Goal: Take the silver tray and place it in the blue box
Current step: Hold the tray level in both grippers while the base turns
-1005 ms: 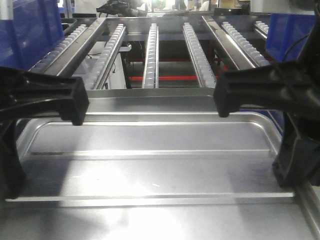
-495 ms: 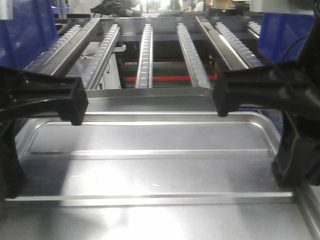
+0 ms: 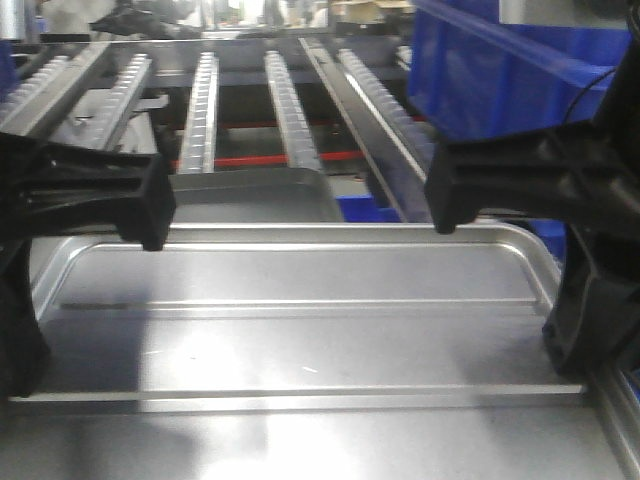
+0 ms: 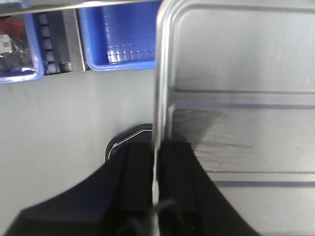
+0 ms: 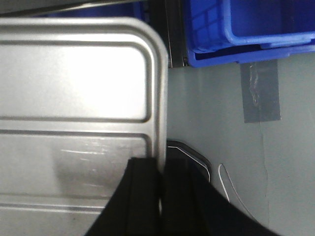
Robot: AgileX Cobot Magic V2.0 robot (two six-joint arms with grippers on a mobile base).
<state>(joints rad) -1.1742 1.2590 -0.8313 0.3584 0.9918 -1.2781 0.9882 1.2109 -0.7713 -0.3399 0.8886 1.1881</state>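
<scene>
**Silver tray (image 3: 300,345) gripped both sides, blue box (image 3: 495,90) off its far-right corner**

Your tray's shallow, shiny metal w/ rounded corners & two long raised ridges across the flat bottom. It sits approx. level, long side running across the front view. Left tool (image 4: 156,164) pinches its left rim, right tool (image 5: 160,174) its right rim. Your box is bright blue plastic w/ a thick rim, open side up, beyond the tray's far-right corner & apart from it. Tray not in the box yet.
</scene>
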